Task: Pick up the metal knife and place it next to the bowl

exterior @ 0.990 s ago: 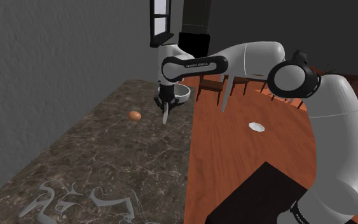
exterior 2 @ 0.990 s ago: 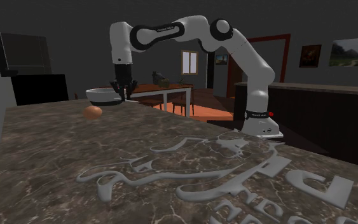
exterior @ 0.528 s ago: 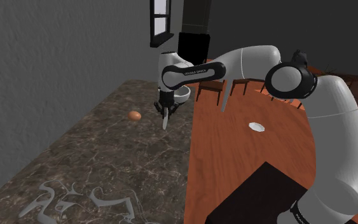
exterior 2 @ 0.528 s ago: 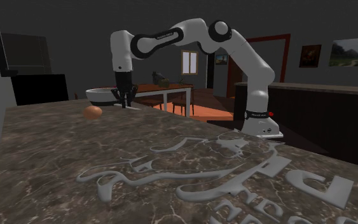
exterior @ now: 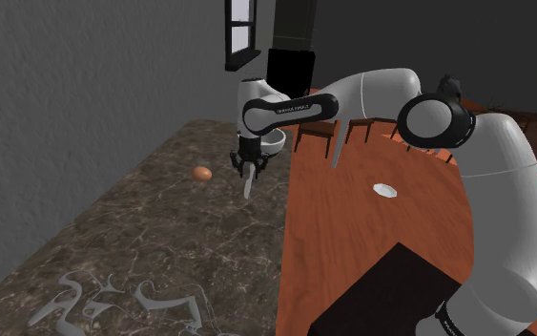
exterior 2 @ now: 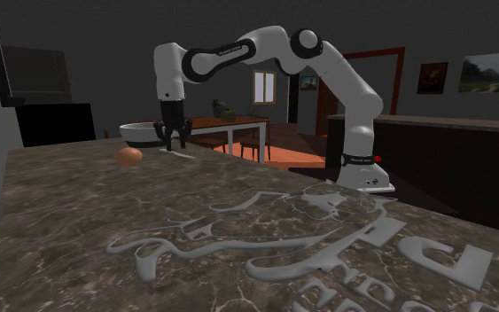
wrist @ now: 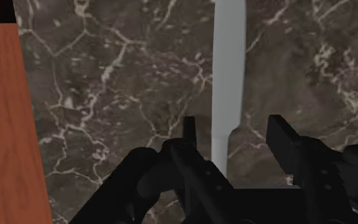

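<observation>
The dark marbled bench (exterior: pixel 161 248) fills the shoulder view's left and lower part, with pale raised lettering on its near end. Along its edge on the shoulder view's right runs a red-brown wood floor (exterior: pixel 371 229). The white arm (exterior: pixel 371 91) reaches from the stand up and over to the far part of the bench, its wrist turned straight down.

The pale bowl (exterior: pixel 276 141) stands on the far part of the bench, close to the edge by the wood floor. In the second exterior view it (exterior 2: pixel 139 133) sits just behind the hand.

The end effector (exterior: pixel 248 166) hangs low over the bench just in front of the bowl, fingertips close to the stone. In the wrist view it (wrist: pixel 231 130) is released. The two black fingers (wrist: pixel 284 143) stand apart, with bare marble showing on each side of the blade between them.

The knife (wrist: pixel 228 76), drawn plain pale grey, lies flat on the bench. Its blade points away from the end effector and its handle end runs beneath the hand. It lies roughly parallel to the wood edge. In the shoulder view it (exterior: pixel 248 184) shows just below the fingers, near the bowl.

A small brown oval (exterior: pixel 202 173) rests on the bench, apart from the knife, on the shoulder view's left of it
</observation>
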